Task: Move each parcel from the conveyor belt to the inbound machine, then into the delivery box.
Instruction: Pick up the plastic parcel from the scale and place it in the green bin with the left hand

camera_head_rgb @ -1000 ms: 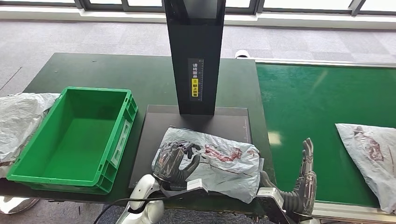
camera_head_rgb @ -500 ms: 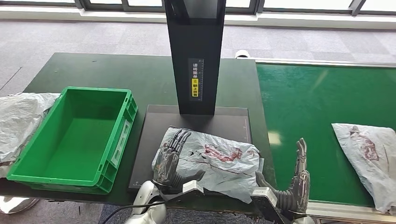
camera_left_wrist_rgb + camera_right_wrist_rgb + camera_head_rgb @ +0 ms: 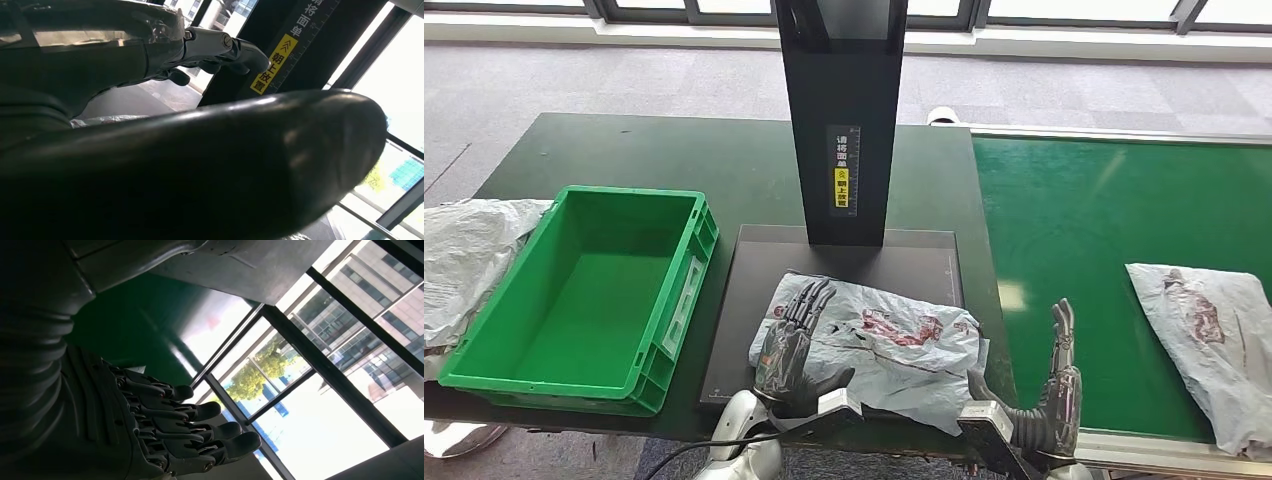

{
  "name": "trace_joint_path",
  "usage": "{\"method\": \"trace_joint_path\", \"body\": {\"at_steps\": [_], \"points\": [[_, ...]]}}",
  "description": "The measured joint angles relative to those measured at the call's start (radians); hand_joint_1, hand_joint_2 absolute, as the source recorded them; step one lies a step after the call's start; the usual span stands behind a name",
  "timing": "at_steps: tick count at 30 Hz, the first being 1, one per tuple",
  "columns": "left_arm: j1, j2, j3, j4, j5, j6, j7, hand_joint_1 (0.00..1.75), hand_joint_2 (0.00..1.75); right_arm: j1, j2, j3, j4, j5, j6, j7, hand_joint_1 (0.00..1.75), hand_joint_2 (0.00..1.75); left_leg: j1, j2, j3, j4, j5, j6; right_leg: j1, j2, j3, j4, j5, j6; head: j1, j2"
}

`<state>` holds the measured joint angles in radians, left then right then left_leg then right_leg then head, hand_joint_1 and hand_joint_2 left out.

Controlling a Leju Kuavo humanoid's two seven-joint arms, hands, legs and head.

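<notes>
Green delivery box (image 3: 494, 340) sits far left, nothing in it, same spot as before. Next over, my left hand (image 3: 790, 338): 1 s ago fingers were curled on the parcel (image 3: 894, 345); now they're stretched flat over its left end, holding nothing. Parcel hasn't budged, lies on the inbound machine (image 3: 754, 270) plate. My right hand (image 3: 1054, 385) is upright just past the parcel's right edge, fingers straight, empty, slid a bit left. Second parcel (image 3: 1209, 335) on the conveyor belt (image 3: 1084, 220) has drifted left.

crumpled grey parcel (image 3: 894, 350) flat on the black inbound machine (image 3: 844, 130) bottom center, second parcel (image 3: 1209, 335) on green conveyor belt (image 3: 1104, 220) right, empty green delivery box (image 3: 584, 290) left
</notes>
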<state>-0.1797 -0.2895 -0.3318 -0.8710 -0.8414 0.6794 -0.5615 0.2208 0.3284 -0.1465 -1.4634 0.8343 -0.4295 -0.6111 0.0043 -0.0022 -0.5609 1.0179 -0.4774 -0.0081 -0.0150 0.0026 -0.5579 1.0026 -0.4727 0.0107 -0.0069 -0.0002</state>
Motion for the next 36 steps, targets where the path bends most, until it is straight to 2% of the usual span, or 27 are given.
{"method": "trace_joint_path", "body": {"at_steps": [1,5,8,10,12,14,19,21,22,26,30,36], "points": [[0.0,0.0,0.0,0.001,0.0,0.0,0.0,0.0,0.0,0.0,0.0,0.0,0.0,0.0,0.0,0.0,0.0,1.75,0.0,0.0,0.0,0.0,0.0,0.0,0.0,0.0,0.0,0.0,0.0,0.0,0.0,0.0],[-0.001,0.0,0.0,0.004,0.0,-0.001,0.001,0.0,1.75,0.0,0.0,0.0,0.003,-0.001,0.0,0.0,0.0,1.75,0.0,0.0,0.0,0.0,0.0,0.0,0.0,0.0,0.0,0.0,0.0,0.0,0.0,0.0],[-0.007,-0.001,0.0,0.017,-0.011,-0.034,0.025,0.0,1.75,-0.007,-0.002,0.0,0.012,-0.01,-0.009,-0.006,0.0,1.75,0.0,0.0,0.0,0.0,0.0,0.0,0.0,0.0,0.0,0.0,0.0,0.0,0.0,0.0],[-0.019,-0.003,0.0,0.047,-0.019,-0.053,0.042,0.0,0.87,-0.023,-0.006,0.0,0.034,-0.024,-0.028,-0.017,0.0,1.75,0.0,0.0,0.0,0.0,0.0,0.0,0.0,0.0,0.0,0.0,0.0,0.0,0.0,0.0],[-0.031,-0.006,0.0,0.082,-0.02,-0.048,0.043,0.0,0.87,-0.045,-0.011,0.003,0.067,-0.041,-0.053,-0.027,0.0,1.75,0.0,0.0,0.0,0.0,0.0,0.0,0.0,0.0,0.0,0.0,0.0,0.0,0.0,0.0],[-0.041,-0.009,0.0,0.111,-0.016,-0.037,0.038,0.0,1.75,-0.067,-0.017,0.008,0.103,-0.06,-0.079,-0.037,0.0,1.75,0.0,0.0,0.0,0.0,0.001,0.0,0.0,0.001,0.0,0.0,0.0,0.0,0.0,0.0],[-0.052,-0.013,0.0,0.154,0.03,-0.023,-0.003,0.0,1.75,-0.135,-0.03,0.032,0.216,-0.123,-0.143,-0.068,0.0,1.75,0.0,0.001,0.0,0.0,0.001,0.0,0.0,0.001,-0.001,0.0,0.001,-0.001,0.0,0.0],[-0.056,-0.013,-0.001,0.167,0.025,-0.034,0.004,0.0,1.75,-0.162,-0.037,0.045,0.264,-0.152,-0.164,-0.08,0.0,1.75,0.0,0.001,0.0,0.0,0.001,0.0,0.0,0.001,-0.001,0.0,0.001,0.0,0.0,0.0],[-0.062,-0.014,-0.005,0.181,-0.004,-0.059,0.036,0.0,1.75,-0.176,-0.041,0.054,0.29,-0.172,-0.173,-0.084,0.0,1.75,0.0,0.0,0.0,0.0,0.001,0.0,0.0,0.0,-0.001,0.0,0.001,0.0,0.0,0.0],[-0.097,-0.018,-0.082,0.261,-0.2,-0.179,0.253,0.0,1.75,-0.247,-0.069,0.138,0.415,-0.259,-0.224,-0.089,0.0,1.75,0.0,0.0,0.0,0.0,0.002,0.0,0.0,0.0,0.0,0.0,0.001,0.0,0.0,0.0],[-0.121,-0.023,-0.137,0.295,-0.233,-0.184,0.282,0.0,1.75,-0.287,-0.088,0.206,0.494,-0.299,-0.255,-0.089,0.0,1.75,0.0,-0.003,0.003,0.0,0.002,0.0,0.0,-0.003,0.004,0.0,0.0,0.0,0.0,0.0],[-0.141,-0.03,-0.157,0.312,-0.249,-0.211,0.29,0.0,1.75,-0.3,-0.106,0.242,0.535,-0.315,-0.266,-0.09,0.0,1.75,0.0,-0.003,0.005,0.0,0.002,0.001,0.0,-0.004,0.007,-0.001,0.0,0.0,0.0,0.0]]}}
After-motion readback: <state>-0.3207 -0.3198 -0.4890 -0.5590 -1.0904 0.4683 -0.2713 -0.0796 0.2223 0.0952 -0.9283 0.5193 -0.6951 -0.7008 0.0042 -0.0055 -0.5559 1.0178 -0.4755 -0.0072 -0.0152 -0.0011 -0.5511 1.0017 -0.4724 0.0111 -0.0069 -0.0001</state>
